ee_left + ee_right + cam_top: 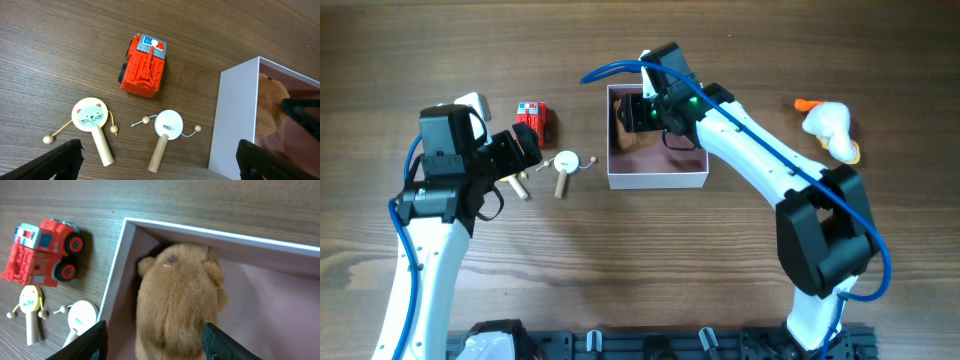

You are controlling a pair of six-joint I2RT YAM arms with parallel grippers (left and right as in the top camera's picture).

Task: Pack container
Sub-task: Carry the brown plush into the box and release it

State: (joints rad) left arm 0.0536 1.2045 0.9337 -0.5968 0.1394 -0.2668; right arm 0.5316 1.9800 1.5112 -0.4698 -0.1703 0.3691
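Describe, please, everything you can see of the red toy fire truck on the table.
The red plastic toy fire truck stands upright on black wheels on the brown wooden table. Its cab end is white and blue with small red lights, and a moulded red ladder runs along its top. It sits apart from the white-walled square container, and only the table touches it.

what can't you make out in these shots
- Overhead: the right gripper covers most of the plush toy and much of the container floor.
- Right wrist: the plush toy's lower part is cut off by the bottom edge.
- Overhead: the left gripper hides the cat-face drum head.
- Overhead: the white toy is too small to identify.
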